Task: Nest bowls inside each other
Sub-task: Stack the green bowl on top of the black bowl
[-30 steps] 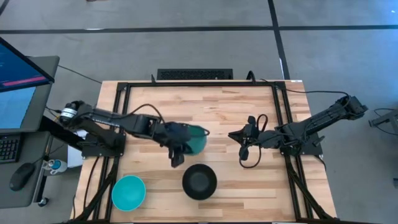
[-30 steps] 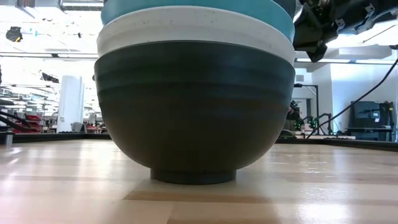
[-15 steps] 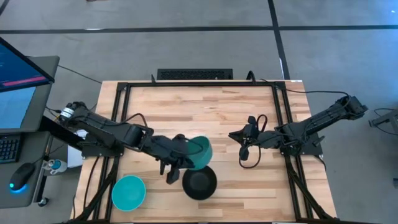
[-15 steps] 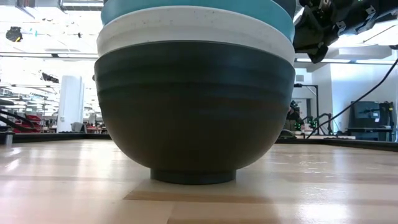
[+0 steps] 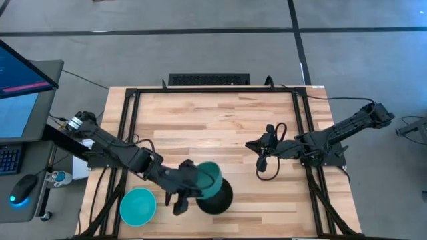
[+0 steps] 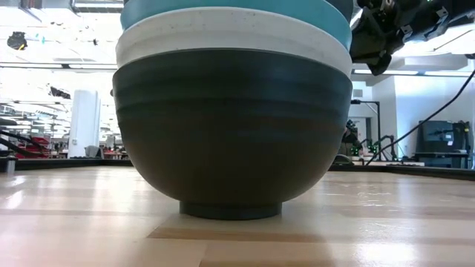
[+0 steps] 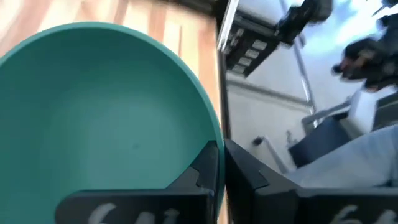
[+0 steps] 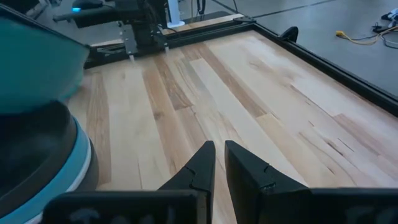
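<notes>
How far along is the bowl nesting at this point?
Done: a stack with black, white and cyan-blue bowls nested. In hand: the left end effector holds the teal-green bowl just above that stack, not seated. Left: seat it, then add the lone cyan-blue bowl. The right end effector waits mid-table.

Seen from above, the dark teal-green round bowl (image 5: 209,179) covers part of the black stacked bowl (image 5: 223,197) beneath it, and the left hand (image 5: 179,198) is partly lost against its own dark arm. At bench level, the picture's top edge cuts off the cyan-blue bowl (image 6: 223,9). In the right wrist view, the stack (image 8: 43,163) runs off the frame.
</notes>
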You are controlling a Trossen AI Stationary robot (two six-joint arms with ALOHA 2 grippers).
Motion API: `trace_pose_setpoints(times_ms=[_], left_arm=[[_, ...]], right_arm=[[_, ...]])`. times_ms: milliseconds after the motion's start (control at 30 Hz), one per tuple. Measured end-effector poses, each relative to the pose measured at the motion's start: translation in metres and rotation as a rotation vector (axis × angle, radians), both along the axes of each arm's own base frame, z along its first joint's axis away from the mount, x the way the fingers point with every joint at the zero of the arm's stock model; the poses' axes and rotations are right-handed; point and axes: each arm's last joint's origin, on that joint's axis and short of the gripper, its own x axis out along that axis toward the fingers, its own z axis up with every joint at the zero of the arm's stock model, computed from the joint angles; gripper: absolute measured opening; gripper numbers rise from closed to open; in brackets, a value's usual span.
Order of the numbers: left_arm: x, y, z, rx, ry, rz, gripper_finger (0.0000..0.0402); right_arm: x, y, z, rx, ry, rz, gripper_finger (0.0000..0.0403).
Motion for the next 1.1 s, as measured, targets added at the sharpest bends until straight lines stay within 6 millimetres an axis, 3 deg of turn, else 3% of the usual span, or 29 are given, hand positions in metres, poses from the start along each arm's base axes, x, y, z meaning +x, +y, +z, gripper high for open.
trace_pose_setpoints(times_ms=[200,400,700,1100], left_arm=[[0.007,-0.012,-0.01,0.01,0.023,-0.017,0.0],[0.022,-0.021,-0.008,0.01,0.021,-0.03,0.0],[0.039,-0.021,-0.01,-0.002,0.049,0.044,0.0],[0.08,-0.052,-0.04,0.021,0.214,0.009,0.0]], right_arm=[[0.002,-0.003,0.001,0.005,-0.012,-0.016,0.0059],[0.003,-0.007,-0.003,-0.005,0.018,-0.034,0.0059],[0.005,-0.006,-0.004,-0.012,0.039,0.058,0.0059],[0.003,-0.005,-0.006,0.001,0.069,0.098,0.0059]])
